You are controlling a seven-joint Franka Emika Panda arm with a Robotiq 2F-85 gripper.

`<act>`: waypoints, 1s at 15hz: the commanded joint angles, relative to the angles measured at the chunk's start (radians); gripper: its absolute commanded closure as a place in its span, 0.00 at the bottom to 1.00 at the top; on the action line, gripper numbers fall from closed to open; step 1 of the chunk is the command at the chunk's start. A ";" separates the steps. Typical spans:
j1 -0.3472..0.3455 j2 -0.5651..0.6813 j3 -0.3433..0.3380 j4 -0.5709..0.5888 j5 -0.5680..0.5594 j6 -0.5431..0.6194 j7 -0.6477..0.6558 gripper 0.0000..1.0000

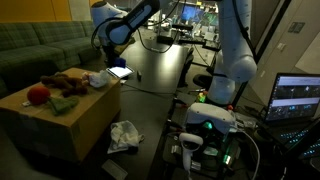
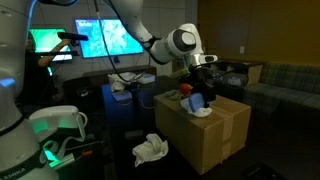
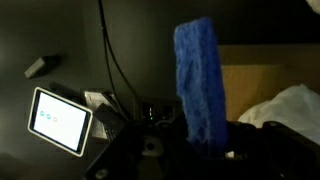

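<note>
In the wrist view a fuzzy blue sponge sticks out from my gripper (image 3: 206, 152), whose dark jaws are shut on its end. In an exterior view the gripper (image 2: 199, 72) hovers just above a cardboard box (image 2: 215, 135), and the blue sponge is held in it above the box top. In an exterior view the gripper (image 1: 108, 55) is over the box's (image 1: 70, 118) far corner, with the pale blue sponge (image 1: 97, 80) under it. A white cloth (image 3: 285, 105) lies on the box beside the blue sponge.
A red ball (image 1: 38, 95) and brown soft items (image 1: 65, 85) lie on the box. A crumpled white rag (image 1: 125, 135) is on the table in front. A lit tablet (image 3: 58, 120) and a cable (image 3: 110, 50) lie on the dark table. A sofa (image 1: 40, 45) stands behind.
</note>
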 commanded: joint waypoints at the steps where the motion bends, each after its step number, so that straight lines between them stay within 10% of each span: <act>1: -0.011 0.130 0.006 0.198 -0.044 0.008 0.038 0.97; 15: 0.008 0.481 0.017 0.624 0.000 0.221 -0.064 0.97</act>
